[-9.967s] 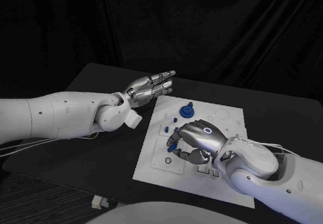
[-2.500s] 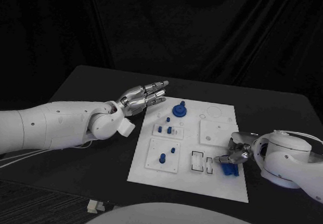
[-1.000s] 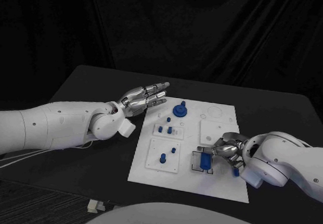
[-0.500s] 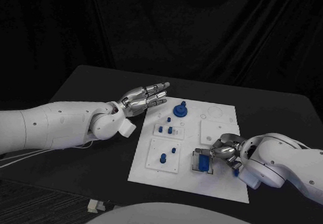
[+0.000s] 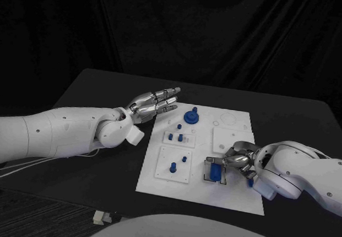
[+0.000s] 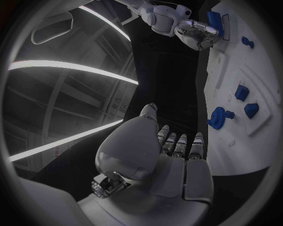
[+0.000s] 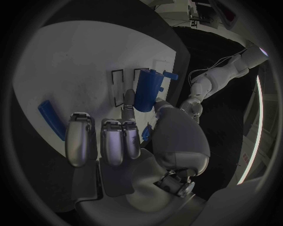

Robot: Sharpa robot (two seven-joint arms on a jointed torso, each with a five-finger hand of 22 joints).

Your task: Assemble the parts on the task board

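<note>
Landmark: task board (image 5: 230, 198).

- Right hand (image 5: 238, 160) pinches blue block (image 5: 215, 171), poised at board's near slot pair; seating not confirmed.
- Left hand (image 5: 152, 103) beside board's far left corner, fingers extended, holding nothing.
- Done: knob part (image 5: 192, 117) and small pegs (image 5: 177, 136) stand in board.
- Left: loose blue bar (image 7: 51, 119) lies on board near right hand.
- Hidden: slot under block; contact unclear.

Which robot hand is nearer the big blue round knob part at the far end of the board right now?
The left. The left robot hand hovers open just beside the blue knob, off the task board's far-left edge. The right robot hand is at the board's near part, holding a blue block.
</note>
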